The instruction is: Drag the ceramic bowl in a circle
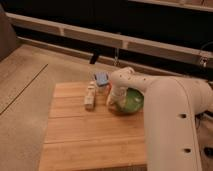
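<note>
My arm comes in from the right, thick and white, and covers the right side of the wooden bench. It reaches across to a rounded joint above the far middle of the bench, then bends downward. That puts my gripper low at the left edge of the ceramic bowl. Whether it is clamped on the rim or only resting against it, I cannot tell. The bowl sits on the bench toward the far right, its left side partly hidden behind my wrist. Near it on the left lies a small whitish block, and a blue object sits at the bench's far edge.
</note>
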You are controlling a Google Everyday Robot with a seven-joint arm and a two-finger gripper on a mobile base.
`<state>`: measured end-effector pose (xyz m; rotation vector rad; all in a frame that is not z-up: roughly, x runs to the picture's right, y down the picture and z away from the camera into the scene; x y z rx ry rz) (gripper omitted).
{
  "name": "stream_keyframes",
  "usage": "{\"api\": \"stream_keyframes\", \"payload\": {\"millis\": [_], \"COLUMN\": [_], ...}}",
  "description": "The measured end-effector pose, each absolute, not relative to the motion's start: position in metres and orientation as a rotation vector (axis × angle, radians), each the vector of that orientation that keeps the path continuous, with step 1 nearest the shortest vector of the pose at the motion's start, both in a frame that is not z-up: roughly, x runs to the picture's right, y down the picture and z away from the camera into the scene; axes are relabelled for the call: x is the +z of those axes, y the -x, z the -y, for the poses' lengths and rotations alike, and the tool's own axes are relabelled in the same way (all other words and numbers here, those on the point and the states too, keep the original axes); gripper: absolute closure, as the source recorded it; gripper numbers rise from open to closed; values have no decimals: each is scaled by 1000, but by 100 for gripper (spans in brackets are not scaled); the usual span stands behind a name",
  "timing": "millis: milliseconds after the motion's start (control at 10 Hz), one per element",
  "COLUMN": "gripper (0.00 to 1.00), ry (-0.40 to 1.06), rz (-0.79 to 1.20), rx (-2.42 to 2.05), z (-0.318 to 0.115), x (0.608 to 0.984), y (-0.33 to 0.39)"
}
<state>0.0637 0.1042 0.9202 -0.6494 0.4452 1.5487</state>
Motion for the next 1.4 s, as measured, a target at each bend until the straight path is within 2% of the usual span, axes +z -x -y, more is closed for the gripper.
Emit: {"api": "stream_keyframes", "payload": {"millis": [400,700,1000,1400], "gripper": [99,100,100,100], "ry": [585,534,558,600], "rz": [-440,-465,-457,-455], "rx": [1477,1401,1369,1339], "z": [-72,-60,-59,-63], "x": [901,872,848,844], "y": [-58,-33,4,32]}}
